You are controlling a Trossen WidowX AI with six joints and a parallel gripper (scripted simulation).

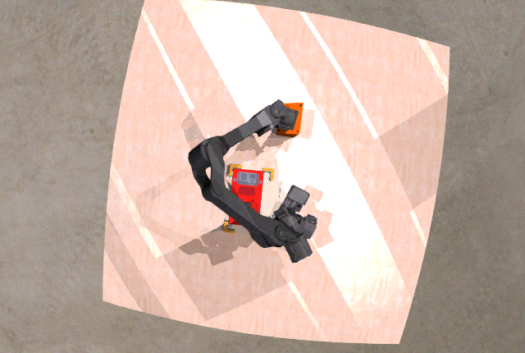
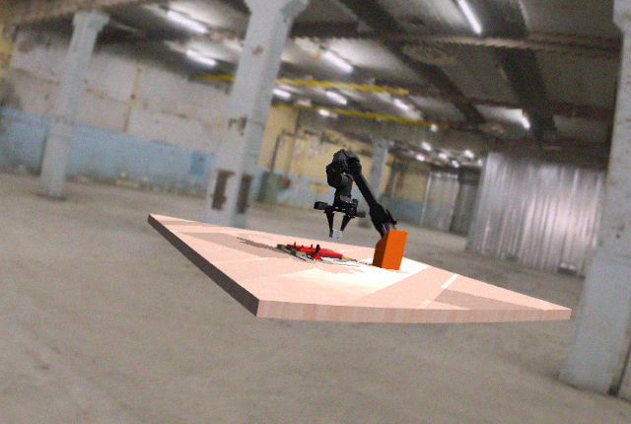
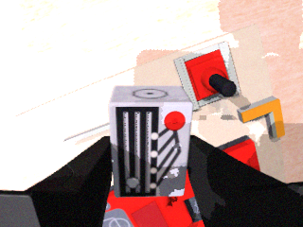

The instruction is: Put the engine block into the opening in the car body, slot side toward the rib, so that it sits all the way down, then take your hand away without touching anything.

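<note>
Engine block [image 2: 336,234] [image 3: 151,142], grey, one: clamped in the gripper [image 2: 336,231] [image 3: 149,144], aloft, car body [image 1: 246,190] [image 2: 311,249] [image 3: 149,215] toward six o'clock in the wrist view. Likely faults: block jamming on the opening's edge if lowered askew; slot side mis-turned from the rib; fingers brushing bodywork on retreat.

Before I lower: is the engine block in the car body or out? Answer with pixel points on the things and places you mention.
Out: the end effector [image 2: 335,234] [image 3: 149,144] grips the engine block [image 2: 335,234] [image 3: 137,151] above the table [image 2: 407,302].
</note>
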